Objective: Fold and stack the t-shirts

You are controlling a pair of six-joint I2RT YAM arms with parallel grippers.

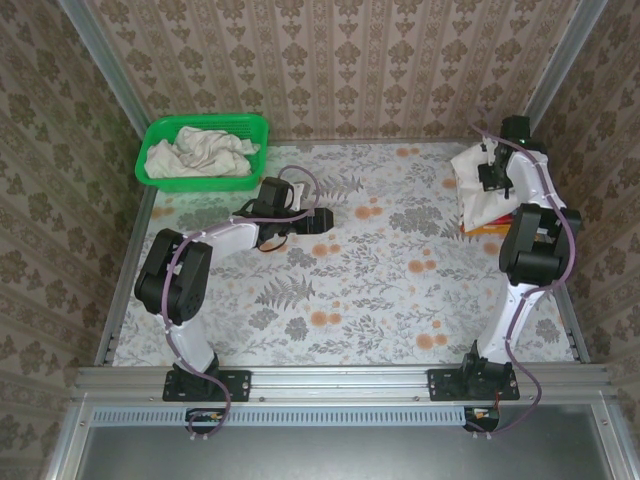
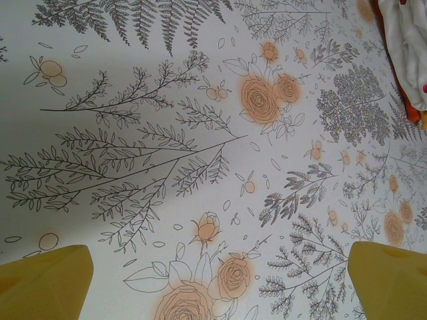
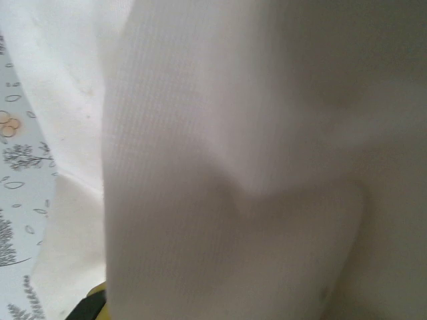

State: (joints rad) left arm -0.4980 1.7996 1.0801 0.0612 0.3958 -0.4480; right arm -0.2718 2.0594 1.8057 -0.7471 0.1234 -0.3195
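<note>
At upper right, a white t-shirt (image 1: 476, 196) lies on the red-edged folded one (image 1: 487, 229). The right gripper (image 1: 493, 172) is on it, though whether it grips the cloth is unclear. Crumpled t-shirts (image 1: 200, 155) in the green basket (image 1: 160, 135), upper left, look unfolded. The left gripper (image 1: 322, 221) hangs open over the counter (image 1: 350, 300).

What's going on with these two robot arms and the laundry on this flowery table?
The right pincer is down on a folded off-white cotton t-shirt at the far right of the floral-patterned table. Whether it grips the cloth is unclear. The left pincer hangs open over the table's middle, holding nothing. More crumpled off-white shirts sit in the green plastic mesh basket at the far left.
</note>
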